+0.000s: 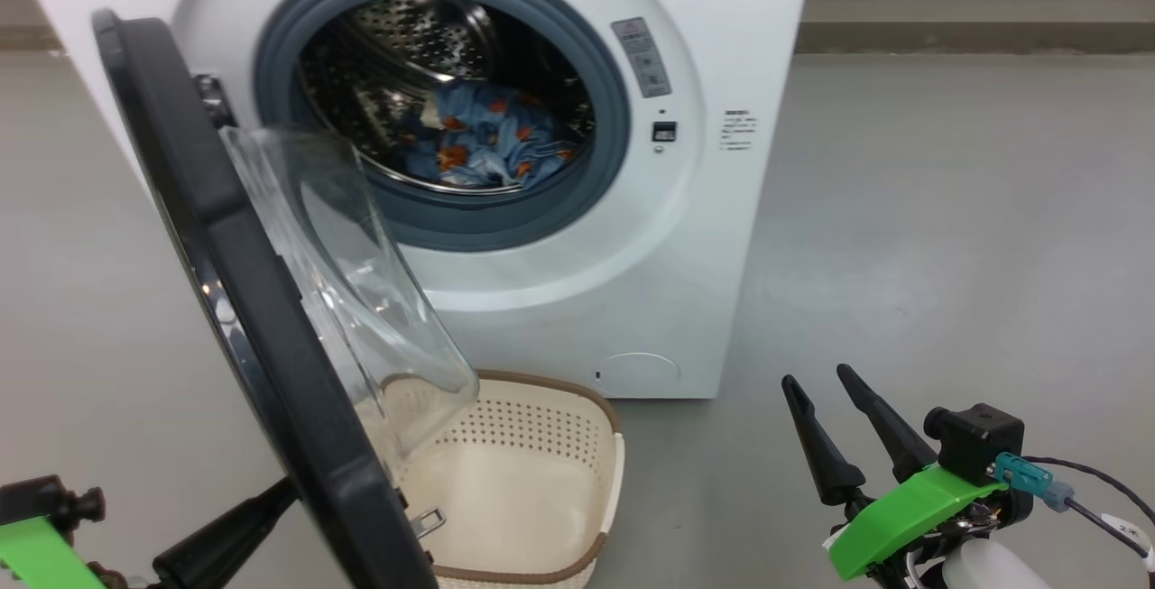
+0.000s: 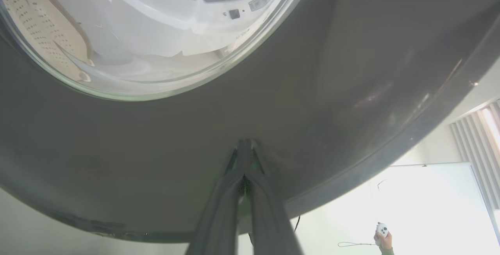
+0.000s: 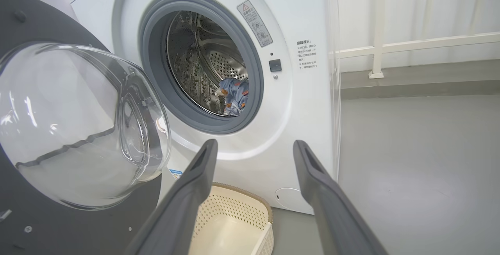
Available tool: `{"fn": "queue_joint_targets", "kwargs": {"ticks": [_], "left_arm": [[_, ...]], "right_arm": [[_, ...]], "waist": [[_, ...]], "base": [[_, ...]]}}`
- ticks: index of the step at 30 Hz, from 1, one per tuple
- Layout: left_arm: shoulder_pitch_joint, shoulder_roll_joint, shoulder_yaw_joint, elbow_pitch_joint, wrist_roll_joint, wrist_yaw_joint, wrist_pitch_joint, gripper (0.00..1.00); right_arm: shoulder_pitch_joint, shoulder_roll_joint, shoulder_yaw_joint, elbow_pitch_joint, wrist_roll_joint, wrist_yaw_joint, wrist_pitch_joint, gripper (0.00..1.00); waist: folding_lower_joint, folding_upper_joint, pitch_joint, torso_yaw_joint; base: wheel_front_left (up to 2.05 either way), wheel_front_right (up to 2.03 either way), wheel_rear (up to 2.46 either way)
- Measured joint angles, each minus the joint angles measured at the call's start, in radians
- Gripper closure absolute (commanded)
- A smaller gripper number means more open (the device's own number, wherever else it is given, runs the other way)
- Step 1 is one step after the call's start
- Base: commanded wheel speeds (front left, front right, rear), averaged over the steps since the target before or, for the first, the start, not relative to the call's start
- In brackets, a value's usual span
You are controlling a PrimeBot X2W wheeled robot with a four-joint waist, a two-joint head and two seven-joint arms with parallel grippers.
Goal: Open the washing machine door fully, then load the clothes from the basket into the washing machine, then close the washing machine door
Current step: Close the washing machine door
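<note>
The washing machine [image 1: 686, 237] stands with its drum exposed, and the light-blue bear-print clothes [image 1: 487, 138] lie inside the drum. The washing machine door [image 1: 262, 318] hangs partly swung out, seen edge-on, its clear bowl window [image 1: 361, 300] facing the machine. My left gripper [image 1: 284, 492] is shut, its tips pressed against the door's black outer face [image 2: 312, 91]; the same contact shows in the left wrist view at the left gripper [image 2: 247, 142]. My right gripper [image 1: 817, 377] is open and empty at the lower right, away from the machine. The basket [image 1: 614, 445] sits on the floor below the door, with nothing in the part I can see.
In the right wrist view my right gripper [image 3: 254, 147] points at the machine's front [image 3: 304, 110], with the door [image 3: 39, 24] at left and the basket [image 3: 250, 204] below. A person's hand [image 2: 384, 240] holds a small remote behind the door. Grey floor [image 1: 947, 237] lies to the right.
</note>
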State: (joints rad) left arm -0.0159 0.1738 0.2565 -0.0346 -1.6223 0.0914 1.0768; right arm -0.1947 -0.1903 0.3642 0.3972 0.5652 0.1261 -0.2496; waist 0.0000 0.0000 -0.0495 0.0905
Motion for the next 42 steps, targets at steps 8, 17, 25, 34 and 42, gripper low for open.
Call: {"fn": "queue_joint_targets", "kwargs": {"ticks": [8,17,25,34,42], "left_arm": [[-0.002,-0.035,-0.027,-0.001,0.005,-0.023,-0.012,1.00],[-0.051,-0.069,-0.062,0.028,0.017,-0.058,-0.039,1.00],[-0.091,-0.073,-0.067,0.068,0.042,-0.095,-0.063,1.00],[-0.109,-0.080,-0.064,0.091,0.042,-0.104,-0.074,1.00],[-0.110,-0.072,-0.053,0.085,0.095,-0.137,-0.120,0.64]], "right_arm": [[0.000,-0.005,0.000,-0.001,-0.001,0.000,0.000,0.00],[0.000,-0.007,0.012,-0.002,-0.002,0.000,0.000,0.00],[0.000,-0.008,0.002,-0.007,-0.003,0.000,0.000,0.00],[0.000,-0.005,-0.020,-0.007,-0.012,0.000,0.000,0.00],[0.000,-0.001,-0.031,-0.007,-0.012,0.000,0.000,0.00]], "waist": [[0.0000,0.0000,0.007,-0.083],[0.0000,0.0000,0.018,-0.166],[0.0000,0.0000,0.038,-0.204],[0.0000,0.0000,0.040,-0.181],[0.0000,0.0000,0.030,-0.135]], "base": [[0.00,0.00,0.00],[0.00,0.00,0.00],[0.00,0.00,0.00],[0.00,0.00,0.00],[0.00,0.00,0.00]]}}
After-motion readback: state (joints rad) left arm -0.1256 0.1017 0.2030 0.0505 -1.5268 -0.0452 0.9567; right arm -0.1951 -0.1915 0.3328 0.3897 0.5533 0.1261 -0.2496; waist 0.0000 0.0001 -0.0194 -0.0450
